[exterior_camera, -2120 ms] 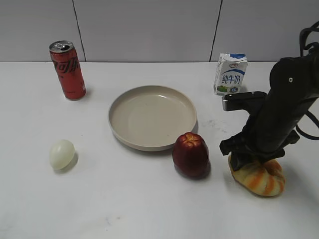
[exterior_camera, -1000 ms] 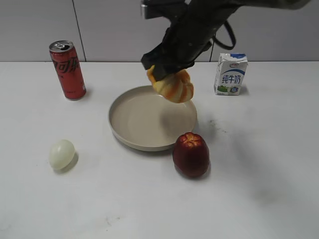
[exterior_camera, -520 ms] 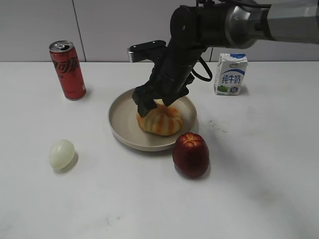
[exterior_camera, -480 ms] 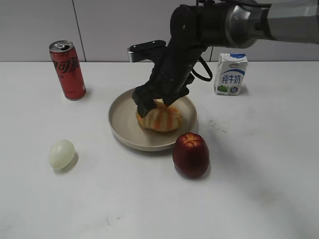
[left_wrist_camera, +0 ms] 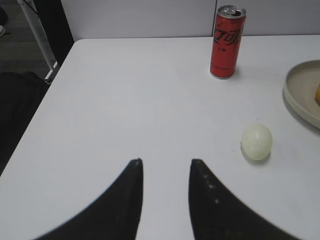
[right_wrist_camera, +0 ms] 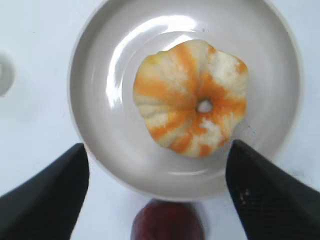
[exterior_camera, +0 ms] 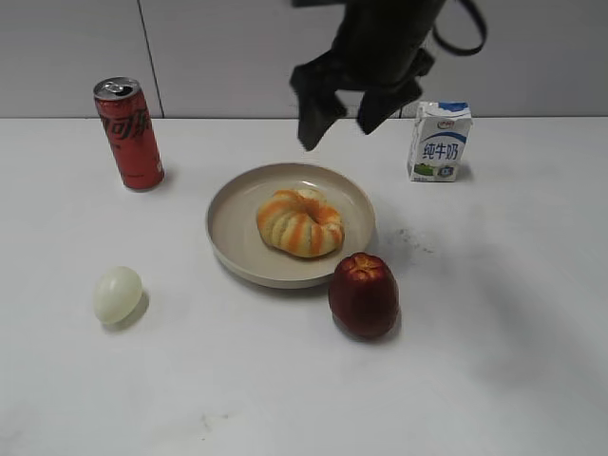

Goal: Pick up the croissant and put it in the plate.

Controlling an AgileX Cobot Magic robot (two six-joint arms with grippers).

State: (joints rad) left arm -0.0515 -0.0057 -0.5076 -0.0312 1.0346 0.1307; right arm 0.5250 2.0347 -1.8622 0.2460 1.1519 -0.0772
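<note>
The croissant (exterior_camera: 300, 221), a glossy ring with orange and cream stripes, lies inside the round beige plate (exterior_camera: 236, 190); the right wrist view shows it (right_wrist_camera: 191, 104) from above in the plate (right_wrist_camera: 95, 60). My right gripper (exterior_camera: 340, 116) hangs open and empty well above the plate's far rim; in its own view the gripper (right_wrist_camera: 159, 155) has its jaws spread wide. My left gripper (left_wrist_camera: 165, 162) is open and empty over bare table, left of the egg; it does not show in the exterior view.
A dark red apple (exterior_camera: 363, 294) stands just in front of the plate. A pale egg (exterior_camera: 118, 294) lies at the front left, a red cola can (exterior_camera: 128, 133) at the back left, a milk carton (exterior_camera: 439, 142) at the back right. The table's left edge shows in the left wrist view.
My right gripper carried the croissant from the right side of the table into the plate, let it go, opened and rose above the plate. The croissant now lies free.
</note>
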